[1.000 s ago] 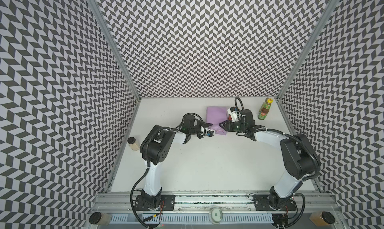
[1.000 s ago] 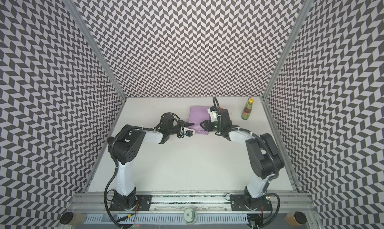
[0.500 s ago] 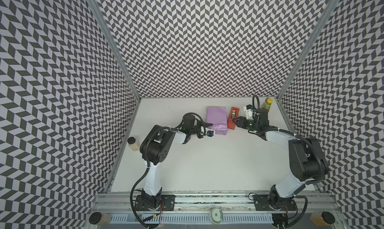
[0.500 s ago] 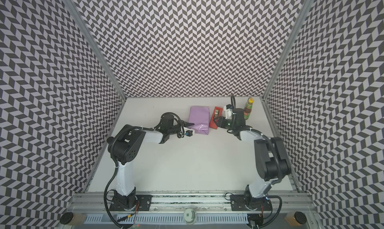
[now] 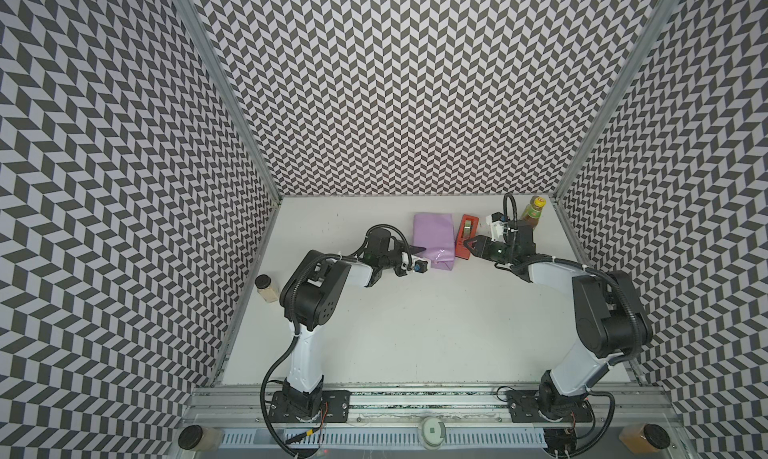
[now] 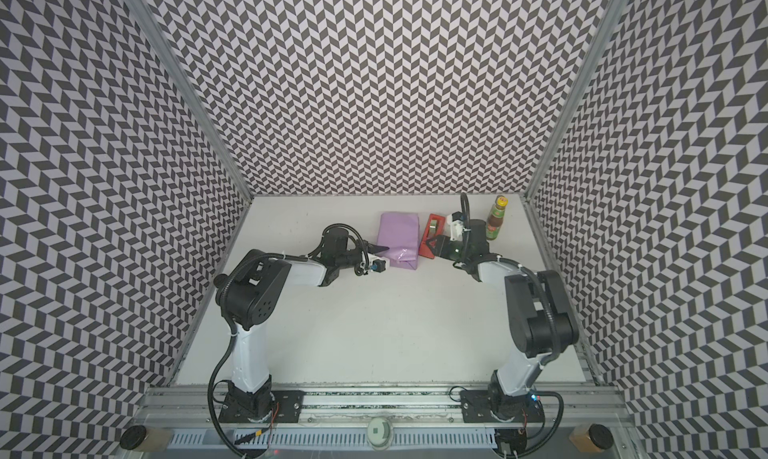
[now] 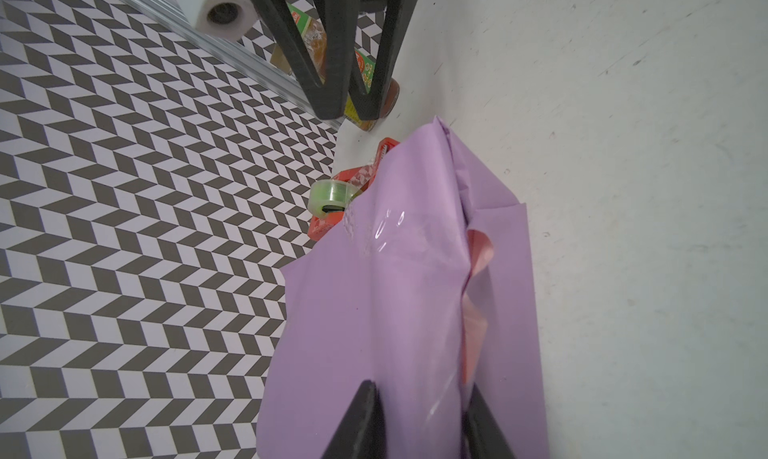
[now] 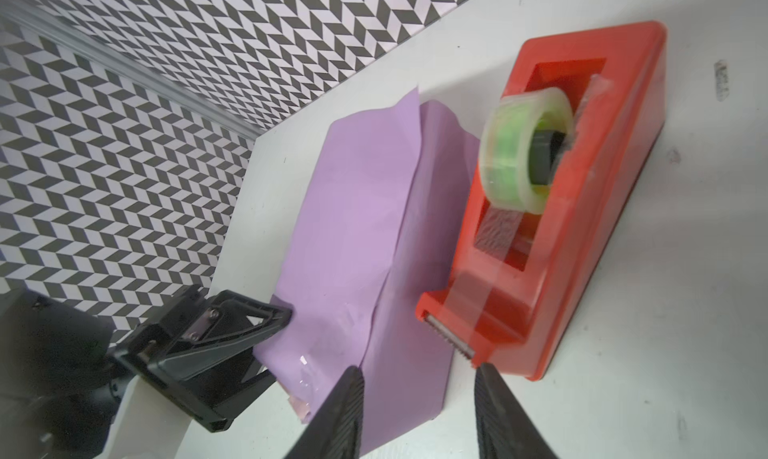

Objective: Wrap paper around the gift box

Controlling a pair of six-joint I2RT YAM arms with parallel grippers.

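In both top views the lilac paper [image 5: 432, 234] parcel lies upper centre on the surface [image 5: 415, 332], gift box hidden inside, red tape dispenser [image 5: 466, 236] just right of it. My left wrist view shows the left pincer [image 7: 424, 398] pinching the paper's end beside a gaping pink flap [image 7: 478, 261]; a slip there would spring the fold. My right wrist view shows the right pincer [image 8: 417, 378] spread, empty, by the dispenser's cutter [image 8: 449, 340], where a misjudged reach could shove it.

Lilac paper [image 6: 398, 233] (folded) meets the left hand [image 6: 383, 248].
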